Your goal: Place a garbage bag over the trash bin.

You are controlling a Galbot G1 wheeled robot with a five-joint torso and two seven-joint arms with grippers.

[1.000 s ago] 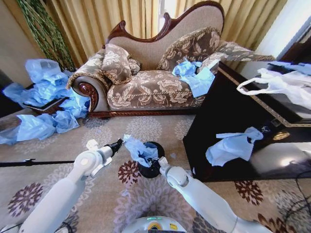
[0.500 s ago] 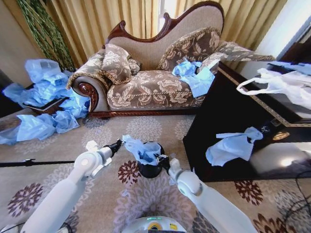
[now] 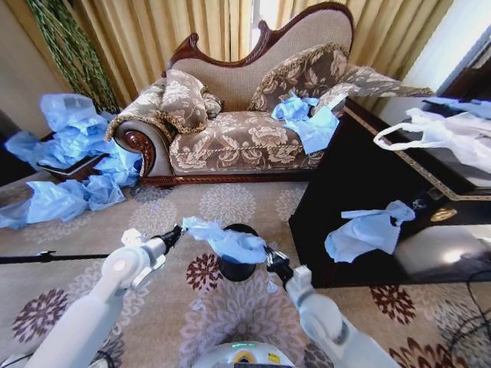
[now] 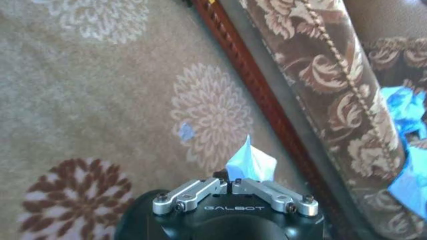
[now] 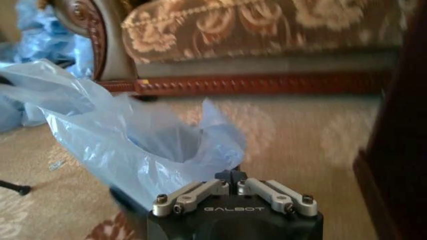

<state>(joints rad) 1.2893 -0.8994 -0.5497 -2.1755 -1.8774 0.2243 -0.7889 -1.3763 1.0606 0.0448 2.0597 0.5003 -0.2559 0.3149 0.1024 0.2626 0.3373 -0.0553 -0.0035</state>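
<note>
Our left gripper [image 3: 179, 229] and right gripper [image 3: 270, 259] are each clamped on an edge of the bag [image 3: 227, 241], stretched above the bin [image 3: 237, 268].

Thin crinkly plastic garbage bag [image 3: 226, 240]

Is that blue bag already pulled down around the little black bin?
No: the garbage bag is stretched in the air between the left gripper and right gripper, above the trash bin.

Living room, apparently domestic: carved upholstered sofa [image 3: 253, 115] with cushions, gold curtains [image 3: 161, 31], floral-medallion carpet [image 3: 222, 203], dark cabinet [image 3: 360, 192].
</note>
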